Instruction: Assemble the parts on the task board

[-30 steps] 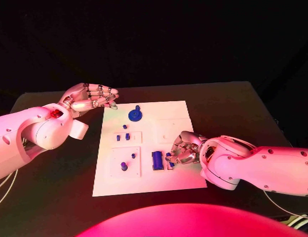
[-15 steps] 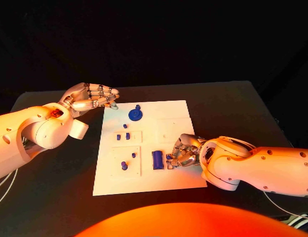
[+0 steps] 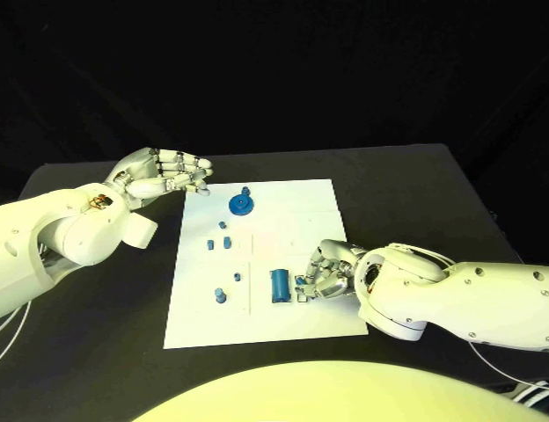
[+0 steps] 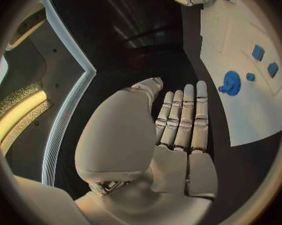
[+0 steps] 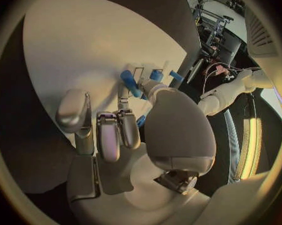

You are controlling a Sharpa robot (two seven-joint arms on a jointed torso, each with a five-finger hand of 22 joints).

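The white task board [image 3: 303,204] lies in the middle of the black table. A blue gear [image 3: 240,205] sits near its far edge, also seen in the left wrist view as the gear [image 4: 231,82]. A blue cylinder lies on its side near the front. Just right of it, my right hand [image 3: 329,271] bends down onto the board, its fingertips pinching a small blue part [image 3: 303,287]; the same part [image 5: 141,120] peeks out under the thumb. My left hand [image 3: 163,171] hovers off the board's far left corner, fingers curled in on nothing.
Several small blue parts lie on the board's left half, one pair [image 3: 219,243] mid-board and another piece [image 3: 220,295] near the front. Bare black table [image 3: 401,185] surrounds the board. My right forearm [image 3: 478,303] lies across the front right.
My right hand has crept slightly toward the board's front edge beside the blue cylinder. The left hand has stayed where it was.
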